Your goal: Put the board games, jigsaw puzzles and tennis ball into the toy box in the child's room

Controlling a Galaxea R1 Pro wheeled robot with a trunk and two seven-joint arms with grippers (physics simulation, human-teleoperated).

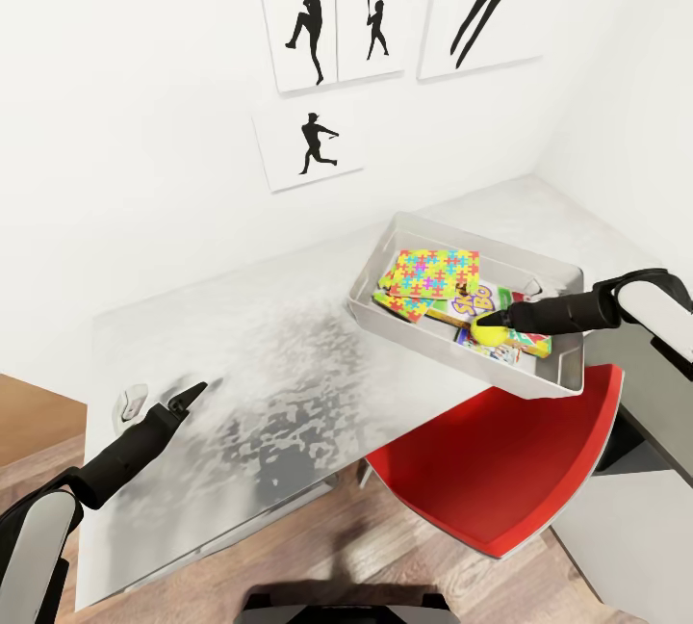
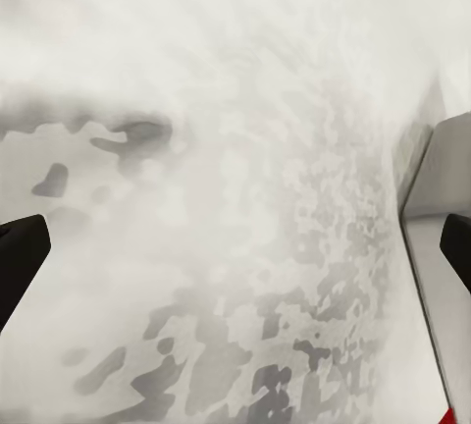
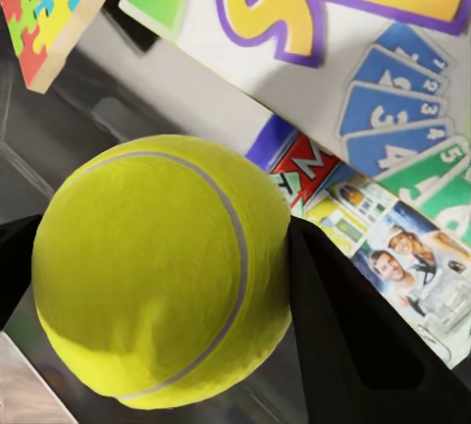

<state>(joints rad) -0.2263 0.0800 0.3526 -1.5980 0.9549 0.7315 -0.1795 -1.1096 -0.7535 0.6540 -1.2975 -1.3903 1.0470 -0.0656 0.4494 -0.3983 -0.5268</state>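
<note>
Tennis ball (image 3: 162,272) clamped between the right jaws

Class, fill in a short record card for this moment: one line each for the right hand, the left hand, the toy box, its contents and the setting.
right hand: closed on the tennis ball, over the toy box
left hand: open, holding nothing, over the table
toy box: on the table, near its edge
contents: jigsaw puzzle on top, Skip-Bo box beneath
setting: red chair, silhouette pictures on wall
</note>
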